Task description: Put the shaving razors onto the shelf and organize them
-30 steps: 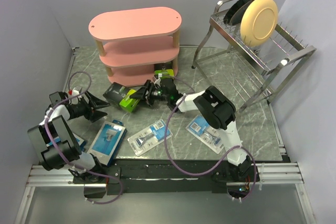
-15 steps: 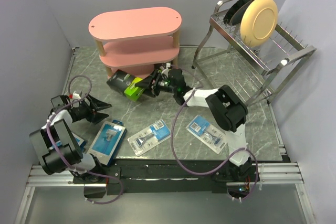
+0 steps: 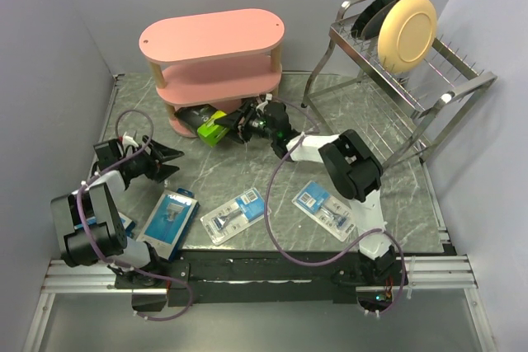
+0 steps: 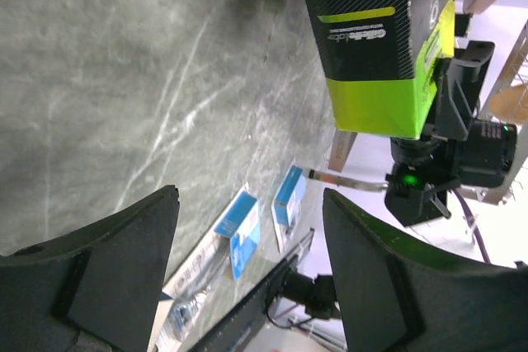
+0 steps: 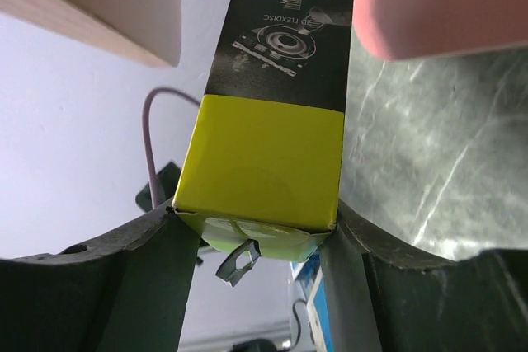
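1. Black box [image 3: 213, 126]: its black far end is hidden under the middle board of the shelf [image 3: 210, 35] in the top view. Its upper part is cut off by the frame edge in both wrist views.
2. Blue-carded pack [image 3: 124, 224]: mostly covered by the left arm [image 3: 87, 220]; only a sliver shows.
3. Distant packs [image 4: 246, 222], left wrist view: labels too small to read.
4. Dark plate [image 3: 375, 7]: largely hidden behind the cream plate [image 3: 407, 30].
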